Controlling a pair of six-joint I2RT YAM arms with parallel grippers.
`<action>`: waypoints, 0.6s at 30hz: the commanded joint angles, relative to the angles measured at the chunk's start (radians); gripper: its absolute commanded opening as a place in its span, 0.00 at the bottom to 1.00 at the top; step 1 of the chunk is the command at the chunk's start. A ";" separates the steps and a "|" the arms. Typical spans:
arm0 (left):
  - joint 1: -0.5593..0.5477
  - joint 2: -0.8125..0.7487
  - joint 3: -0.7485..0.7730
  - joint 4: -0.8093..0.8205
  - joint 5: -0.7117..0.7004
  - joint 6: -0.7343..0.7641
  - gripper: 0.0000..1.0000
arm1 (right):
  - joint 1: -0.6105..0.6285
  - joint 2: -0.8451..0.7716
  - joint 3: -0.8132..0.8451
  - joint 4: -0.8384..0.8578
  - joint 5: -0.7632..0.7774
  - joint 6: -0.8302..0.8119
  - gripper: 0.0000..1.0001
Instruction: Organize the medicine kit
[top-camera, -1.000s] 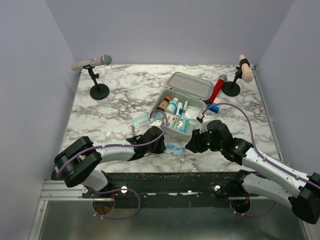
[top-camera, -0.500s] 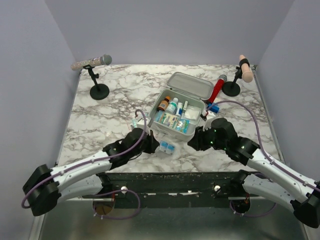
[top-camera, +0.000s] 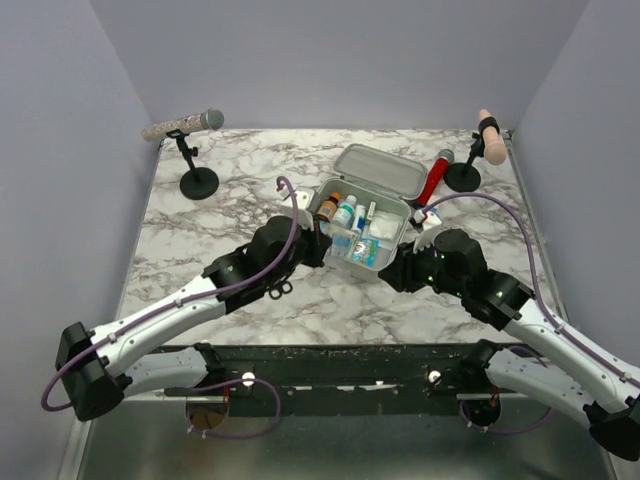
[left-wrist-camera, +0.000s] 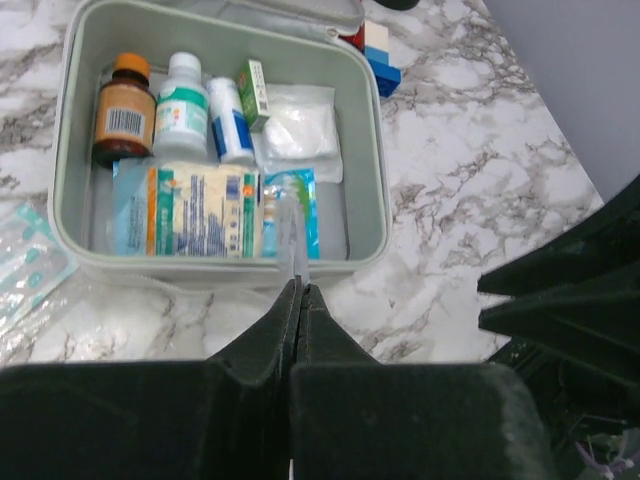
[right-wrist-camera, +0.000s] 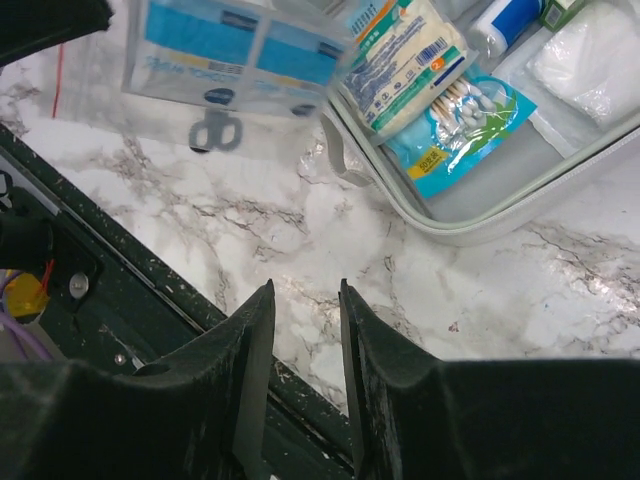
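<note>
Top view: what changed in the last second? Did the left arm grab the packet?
Yes. The left gripper closed on the clear blue-labelled packet that lay on the table before the medicine kit, lifted it and carried it to the kit's near edge. The right gripper shifted slightly right, jaws part open and empty. The kit stayed open, its contents unmoved.

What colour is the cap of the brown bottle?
Orange; the cap shows best in the left wrist view.
</note>
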 joint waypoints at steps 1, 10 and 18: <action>0.026 0.137 0.142 0.024 -0.007 0.101 0.00 | 0.005 -0.046 0.037 -0.044 0.016 0.002 0.41; 0.104 0.408 0.263 0.165 0.160 0.072 0.00 | 0.005 -0.080 0.043 -0.050 -0.024 0.039 0.41; 0.124 0.540 0.259 0.257 0.275 0.032 0.00 | 0.005 -0.061 0.032 -0.042 -0.017 0.039 0.41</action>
